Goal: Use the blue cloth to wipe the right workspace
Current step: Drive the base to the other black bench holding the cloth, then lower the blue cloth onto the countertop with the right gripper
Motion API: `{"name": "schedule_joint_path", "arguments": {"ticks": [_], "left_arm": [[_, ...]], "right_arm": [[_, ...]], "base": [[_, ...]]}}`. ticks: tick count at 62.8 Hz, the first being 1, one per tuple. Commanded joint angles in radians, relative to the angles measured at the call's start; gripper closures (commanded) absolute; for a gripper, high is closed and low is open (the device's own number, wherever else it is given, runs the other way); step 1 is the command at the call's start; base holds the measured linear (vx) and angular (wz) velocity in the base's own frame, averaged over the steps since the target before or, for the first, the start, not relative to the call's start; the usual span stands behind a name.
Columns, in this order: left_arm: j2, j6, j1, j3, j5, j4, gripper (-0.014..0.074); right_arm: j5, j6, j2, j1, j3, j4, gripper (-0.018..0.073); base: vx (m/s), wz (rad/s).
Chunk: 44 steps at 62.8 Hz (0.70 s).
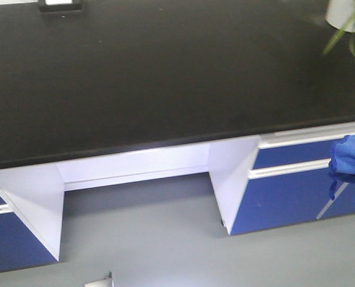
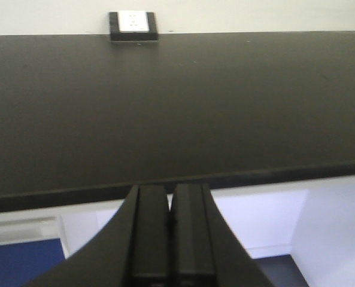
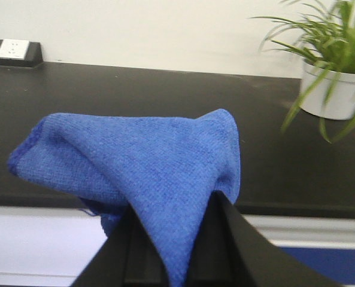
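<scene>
The blue cloth (image 3: 141, 161) bunches up out of my right gripper (image 3: 176, 239), which is shut on it and held in front of the bench's front edge, off the surface. In the front view the cloth (image 1: 349, 158) shows at the right edge, before the blue drawers. The right workspace is the wide matte black benchtop (image 1: 165, 78) (image 3: 135, 95) (image 2: 177, 107). My left gripper (image 2: 169, 206) is shut with nothing in it, just short of the bench's front edge.
A small black box with a white face (image 1: 60, 5) (image 2: 133, 25) (image 3: 14, 52) sits at the back of the bench by the wall. A potted green plant in a white pot (image 3: 333, 84) (image 1: 348, 17) stands at the back right. Blue drawers (image 1: 291, 179) and white panels lie under the bench.
</scene>
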Motion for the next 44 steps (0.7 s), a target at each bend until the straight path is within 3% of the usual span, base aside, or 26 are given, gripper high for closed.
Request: {"name": "schedule_joint_path", "arguments": {"ticks": [1, 44], "left_arm": [[-0.016, -0.008, -0.007, 0.03, -0.079, 0.001, 0.0602], [-0.016, -0.008, -0.007, 0.03, -0.079, 0.001, 0.0602]], "right_arm": [[-0.094, -0.004, 0.008, 0.004, -0.027, 0.0, 0.0559], [-0.094, -0.004, 0.008, 0.004, -0.027, 0.0, 0.0559]], "base": [[0.36, 0.37], [0.28, 0.22]]}}
